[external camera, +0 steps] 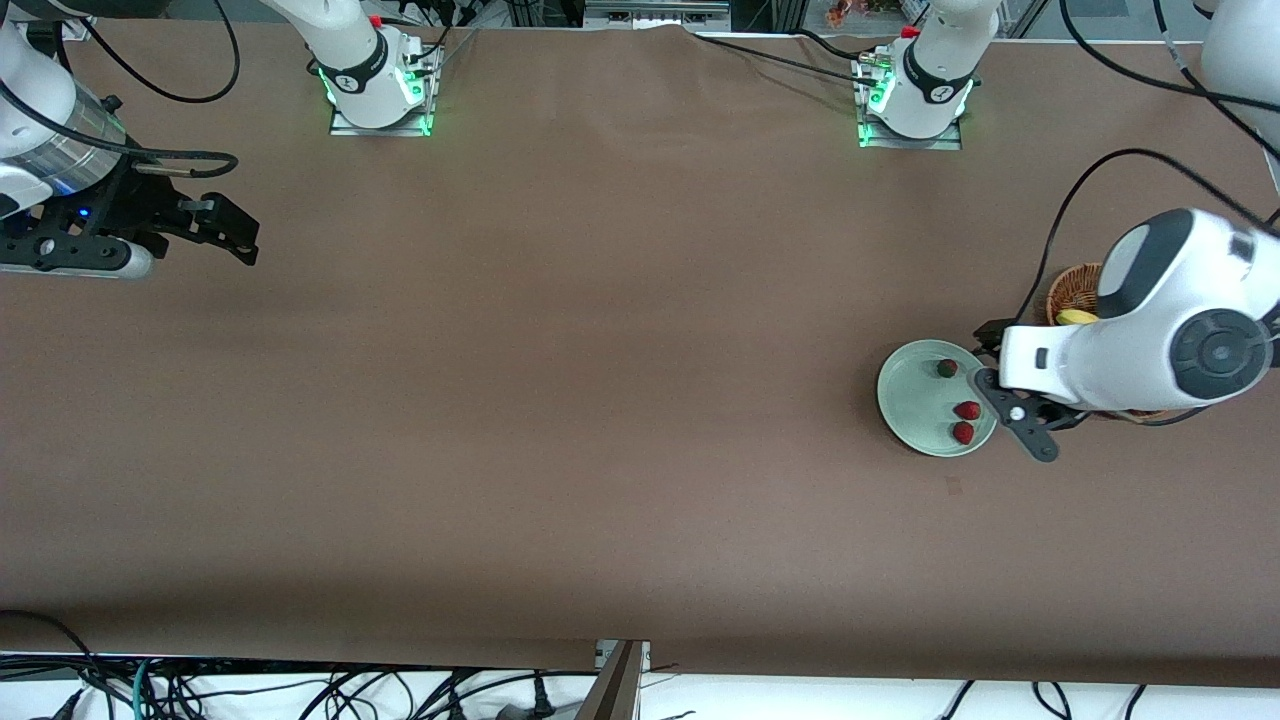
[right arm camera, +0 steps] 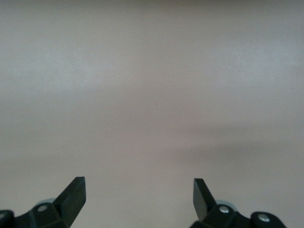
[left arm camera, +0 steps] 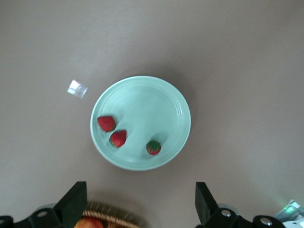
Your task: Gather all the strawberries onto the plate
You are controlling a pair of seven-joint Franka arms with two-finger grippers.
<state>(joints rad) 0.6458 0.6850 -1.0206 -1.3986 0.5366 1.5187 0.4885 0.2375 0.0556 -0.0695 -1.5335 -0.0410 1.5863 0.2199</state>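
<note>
The pale mint-green plate (external camera: 912,398) lies on the brown table toward the left arm's end. Three strawberries lie in it: one with its green top up (external camera: 947,368) and two red ones (external camera: 967,410) (external camera: 963,432). The left wrist view shows the plate (left arm camera: 142,102) with the same berries (left arm camera: 106,123) (left arm camera: 118,138) (left arm camera: 153,147). My left gripper (external camera: 1010,395) (left arm camera: 140,204) is open and empty, up in the air over the plate's edge beside the basket. My right gripper (external camera: 235,235) (right arm camera: 138,197) is open and empty, waiting over bare table at the right arm's end.
A brown wicker basket (external camera: 1070,290) stands beside the plate, partly hidden under the left arm, with a yellow item (external camera: 1077,317) in it. The left wrist view shows its rim (left arm camera: 111,214) and a red-yellow apple (left arm camera: 88,223). A small shiny scrap (left arm camera: 77,89) lies near the plate.
</note>
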